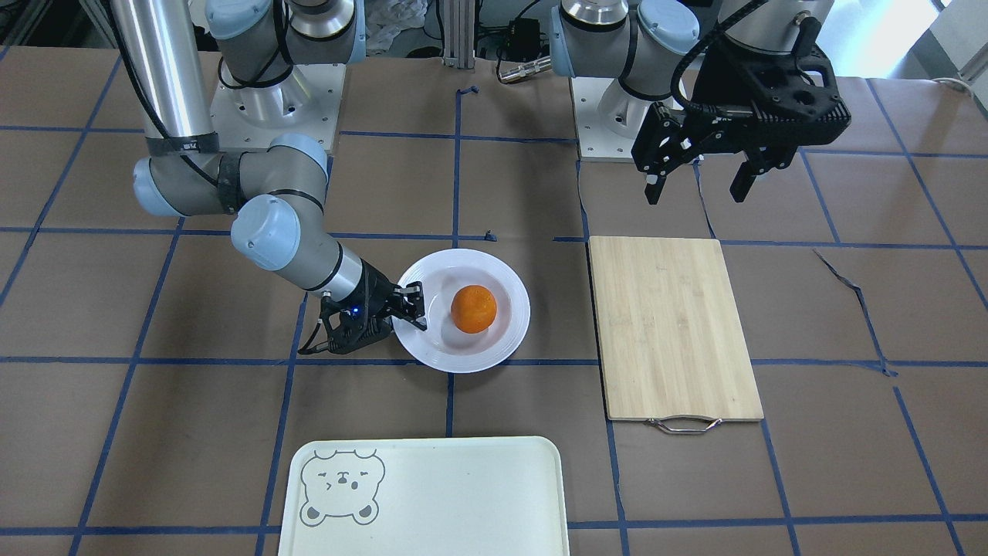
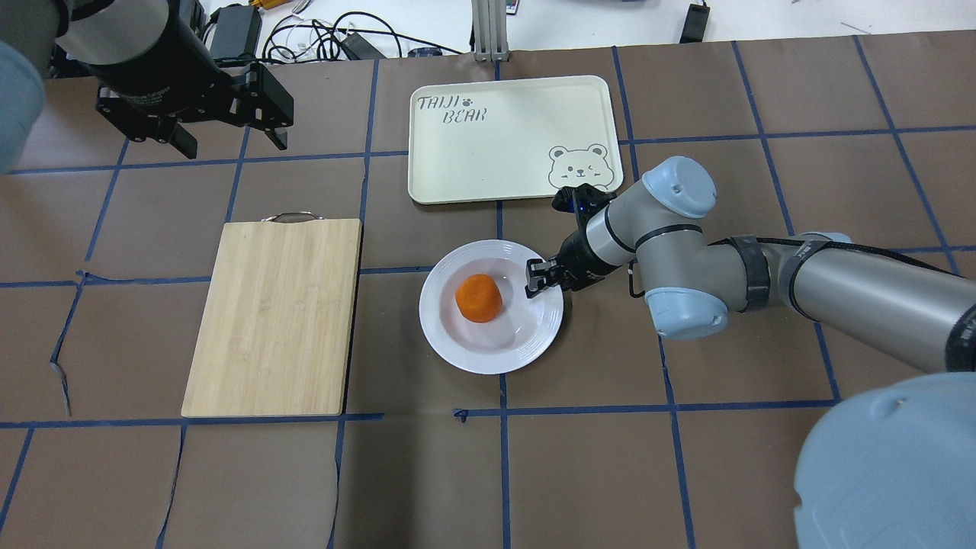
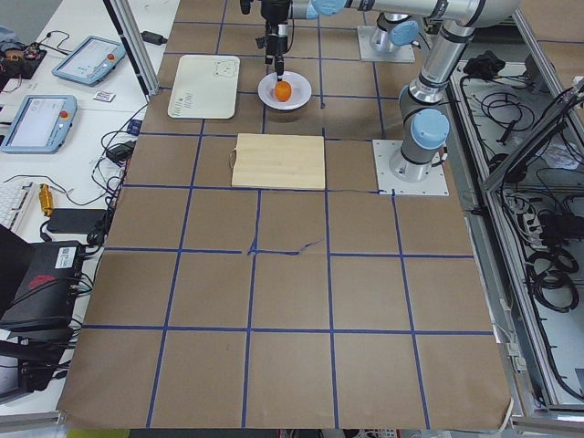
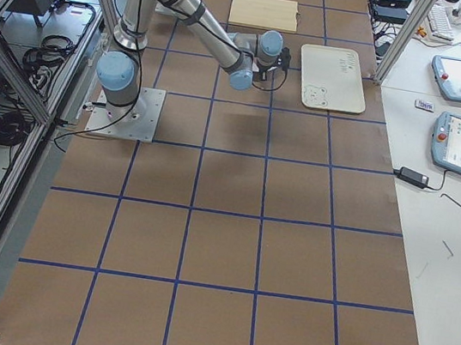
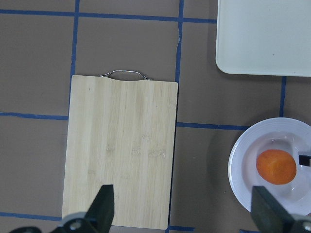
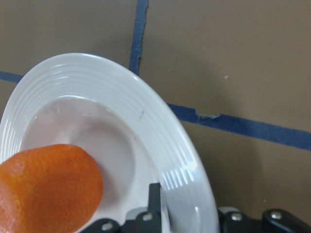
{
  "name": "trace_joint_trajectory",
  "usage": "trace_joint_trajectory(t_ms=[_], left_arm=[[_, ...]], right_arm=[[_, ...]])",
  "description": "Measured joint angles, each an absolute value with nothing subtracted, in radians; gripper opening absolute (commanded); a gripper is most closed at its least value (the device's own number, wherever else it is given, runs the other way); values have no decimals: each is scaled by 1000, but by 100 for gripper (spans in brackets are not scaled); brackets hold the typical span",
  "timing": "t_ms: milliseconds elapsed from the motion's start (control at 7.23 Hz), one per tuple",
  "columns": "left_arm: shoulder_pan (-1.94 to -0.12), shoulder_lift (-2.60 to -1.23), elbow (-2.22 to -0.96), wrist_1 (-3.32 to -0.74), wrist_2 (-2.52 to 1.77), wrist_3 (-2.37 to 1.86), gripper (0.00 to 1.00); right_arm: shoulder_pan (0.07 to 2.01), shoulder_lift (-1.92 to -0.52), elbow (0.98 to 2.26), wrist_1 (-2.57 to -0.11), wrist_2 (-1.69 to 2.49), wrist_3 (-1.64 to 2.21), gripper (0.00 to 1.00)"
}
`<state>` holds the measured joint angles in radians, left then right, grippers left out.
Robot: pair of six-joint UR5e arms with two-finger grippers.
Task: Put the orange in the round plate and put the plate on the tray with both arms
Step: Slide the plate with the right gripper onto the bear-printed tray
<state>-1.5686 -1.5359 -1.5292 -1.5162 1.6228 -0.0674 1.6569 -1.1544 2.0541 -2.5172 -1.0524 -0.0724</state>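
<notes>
The orange (image 1: 474, 309) lies in the sunken centre of the round plate (image 1: 509, 340), which rests on the brown table. My right gripper (image 1: 413, 305) comes in low from the side and is closing on the plate's rim, one finger (image 6: 154, 204) on the inner side of it. Beyond the plate, away from the robot, lies the cream tray (image 2: 488, 145) with its bear drawing, nothing on it. My left gripper (image 2: 229, 141) hangs open and empty in the air, high above the table. In the left wrist view the orange (image 5: 276, 166) and plate (image 5: 240, 165) show at the lower right.
A bamboo cutting board (image 2: 274, 313) with a metal handle lies flat beside the plate, on the left arm's side. Blue tape lines grid the brown table cover. Cables and boxes sit beyond the table's far edge.
</notes>
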Motion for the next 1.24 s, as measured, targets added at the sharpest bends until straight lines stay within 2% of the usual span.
trace_joint_trajectory(t_ms=[553, 1245], left_arm=[[-1568, -1543, -1528, -1505, 1622, -63, 100], [-1569, -1546, -1527, -1497, 1621, -63, 100]], right_arm=[[1644, -1162, 2029, -2532, -1044, -82, 0], [1582, -1116, 1804, -2458, -983, -46, 0]])
